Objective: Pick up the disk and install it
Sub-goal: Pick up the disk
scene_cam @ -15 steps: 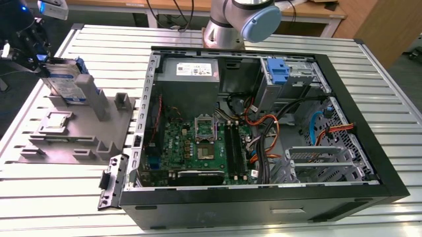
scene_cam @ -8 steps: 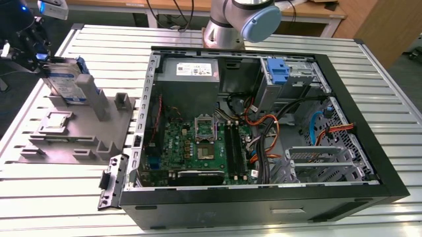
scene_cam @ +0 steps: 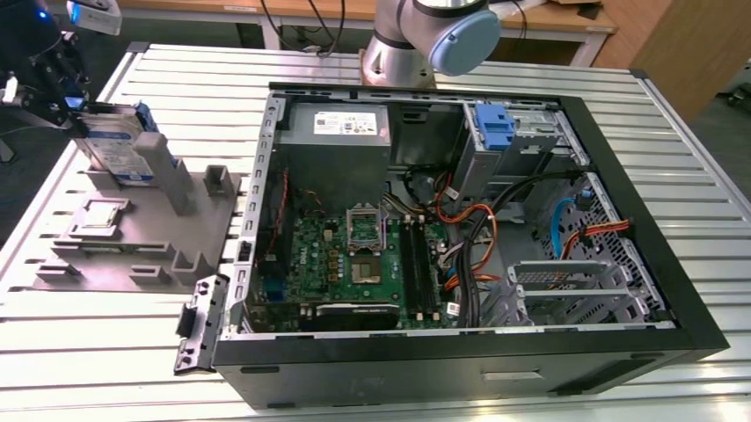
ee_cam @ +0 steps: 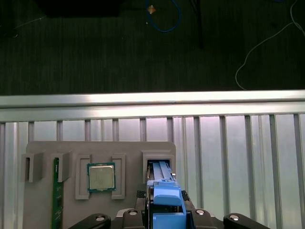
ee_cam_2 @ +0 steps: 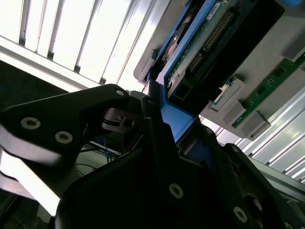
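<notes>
One disk: the disk (scene_cam: 115,145) stands on edge directly under the gripper (scene_cam: 69,104), with its blue rail (ee_cam: 167,200) between the jaws.
Gripper: closed on the disk's upper blue rail, as far as both wrist views let me judge.
Done: the grasp looks made, so the pick-up is under way.
Left: the disk is not installed; the open computer case (scene_cam: 692,338) sits well apart from the gripper, across the tabletop (scene_cam: 692,114).
Holder: the grey holder (scene_cam: 129,224) lies just below the gripper, its slot (ee_cam: 159,160) right beneath the disk.
Hidden: the disk's lower edge is masked by the holder's posts, so I cannot tell whether it has cleared the slot. The gripper's fingertips are cut off in the first wrist view.
</notes>
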You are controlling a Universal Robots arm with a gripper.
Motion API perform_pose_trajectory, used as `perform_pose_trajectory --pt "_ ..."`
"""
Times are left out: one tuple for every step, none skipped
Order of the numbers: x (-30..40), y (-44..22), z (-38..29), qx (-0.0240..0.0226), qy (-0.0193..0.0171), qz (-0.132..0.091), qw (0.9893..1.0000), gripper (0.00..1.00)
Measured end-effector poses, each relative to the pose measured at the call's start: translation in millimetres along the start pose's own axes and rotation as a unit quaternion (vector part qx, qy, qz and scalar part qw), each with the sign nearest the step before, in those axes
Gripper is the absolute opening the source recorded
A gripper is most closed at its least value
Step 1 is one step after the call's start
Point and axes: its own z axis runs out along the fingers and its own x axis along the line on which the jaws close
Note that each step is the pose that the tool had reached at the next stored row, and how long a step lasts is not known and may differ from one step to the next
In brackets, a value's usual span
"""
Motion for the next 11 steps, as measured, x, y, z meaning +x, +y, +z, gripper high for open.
perform_pose_trajectory --pt "0.0 0.0 0.0 0.0000 0.0000 0.000 1.0000 0.37" --pt "0.0 0.0 0.0 0.0000 0.0000 0.000 1.0000 0.37" --pt "0.0 0.0 -0.2 0.0000 0.0000 0.000 1.0000 0.37" --pt "-0.1 0.0 -0.9 0.0000 0.0000 0.000 1.0000 0.37" --pt "-0.1 0.0 -1.7 0.0000 0.0000 0.000 1.0000 0.37" --pt "-0.2 0.1 -2.6 0.0000 0.0001 0.000 1.0000 0.37" --pt "-0.2 0.1 -3.3 0.0000 0.0002 0.000 1.0000 0.37" --pt "-0.3 0.1 -3.8 0.0001 0.0004 0.000 1.0000 0.37" --pt "-0.3 0.2 -4.4 0.0000 0.0006 0.000 1.0000 0.37" --pt "-0.4 0.2 -5.2 0.0000 0.0008 0.000 1.0000 0.37" --pt "-0.5 0.3 -6.5 0.0000 0.0008 0.000 1.0000 0.37"
